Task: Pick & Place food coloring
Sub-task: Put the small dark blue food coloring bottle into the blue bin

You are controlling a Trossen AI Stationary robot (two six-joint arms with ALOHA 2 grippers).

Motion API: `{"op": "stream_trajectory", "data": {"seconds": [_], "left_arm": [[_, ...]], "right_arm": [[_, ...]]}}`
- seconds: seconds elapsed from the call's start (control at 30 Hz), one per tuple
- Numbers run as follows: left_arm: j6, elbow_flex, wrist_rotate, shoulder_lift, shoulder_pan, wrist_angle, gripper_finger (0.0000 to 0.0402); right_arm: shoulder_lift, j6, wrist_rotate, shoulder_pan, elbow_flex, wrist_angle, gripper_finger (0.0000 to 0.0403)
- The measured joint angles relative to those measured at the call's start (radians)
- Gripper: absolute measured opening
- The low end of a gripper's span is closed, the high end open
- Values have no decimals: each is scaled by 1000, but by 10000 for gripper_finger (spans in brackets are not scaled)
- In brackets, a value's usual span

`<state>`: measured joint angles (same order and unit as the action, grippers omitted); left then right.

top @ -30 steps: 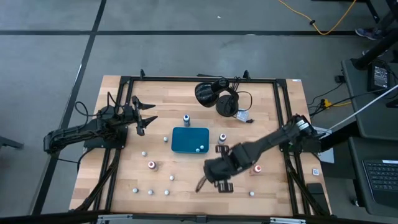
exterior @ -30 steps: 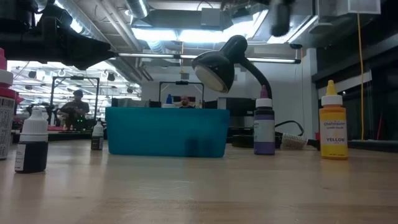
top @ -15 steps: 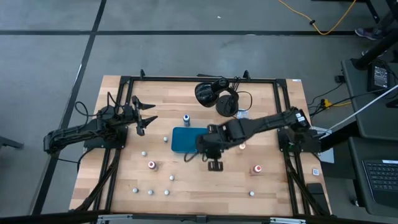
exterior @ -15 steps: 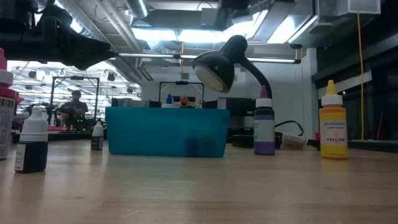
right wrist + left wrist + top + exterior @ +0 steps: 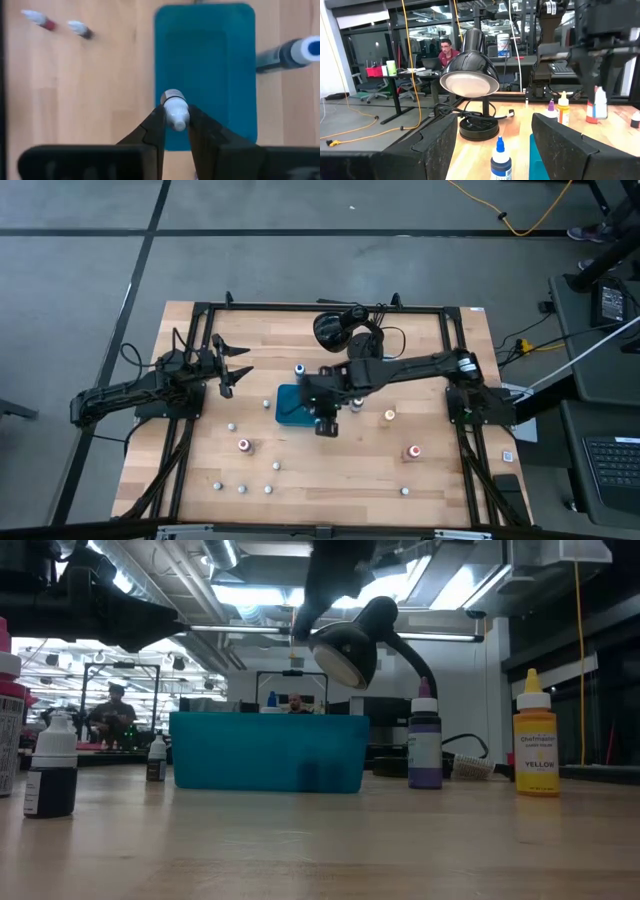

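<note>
The teal tray point(image 5: 291, 405) point(image 5: 210, 60) lies mid-table. My right gripper point(image 5: 324, 421) point(image 5: 176, 119) hangs over its right half, shut on a tiny pale bottle point(image 5: 174, 106). Other little bottles stand around on the wood: a blue-topped one point(image 5: 299, 369) behind the tray, a red-topped one point(image 5: 243, 445) to the near left, an orange one point(image 5: 389, 415) and a red one point(image 5: 413, 451) to the right. My left gripper point(image 5: 236, 369) waits open at the far left, touching nothing. My right gripper pinches the pale bottle by its sides point(image 5: 176, 116) between the two fingers point(image 5: 156, 126), coming from above and pointing down. The bottle is lifted clear above the tray, with its pale end point(image 5: 172, 96) sticking out past the fingertips.
A black desk lamp with a cable stands at the far edge behind the tray. Several small white-capped bottles point(image 5: 241, 489) dot the near left of the table. In the low view a purple bottle point(image 5: 424, 745) and a yellow one point(image 5: 536, 735) stand right of the tray point(image 5: 265, 752).
My right gripper has swung from the near right part of the table toward the far left, ending above the tray's right half. The left arm has kept still.
</note>
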<state>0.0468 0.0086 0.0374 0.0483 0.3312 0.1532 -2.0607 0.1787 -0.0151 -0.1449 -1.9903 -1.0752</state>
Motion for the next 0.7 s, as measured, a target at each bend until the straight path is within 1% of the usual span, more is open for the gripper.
{"op": "stream_trajectory", "data": {"seconds": [0.13, 0.33, 0.5, 0.7], "left_arm": [[0, 0, 0, 2, 0, -1, 251], [0, 0, 0, 2, 0, 1, 251], [0, 0, 0, 2, 0, 0, 251], [0, 0, 0, 2, 0, 0, 251]], "right_arm": [[-63, -20, -9, 9, 0, 22, 74], [-140, -33, -8, 20, 0, 52, 67], [-180, -34, -10, 34, 0, 68, 75], [-207, -34, -9, 38, 0, 69, 68]]}}
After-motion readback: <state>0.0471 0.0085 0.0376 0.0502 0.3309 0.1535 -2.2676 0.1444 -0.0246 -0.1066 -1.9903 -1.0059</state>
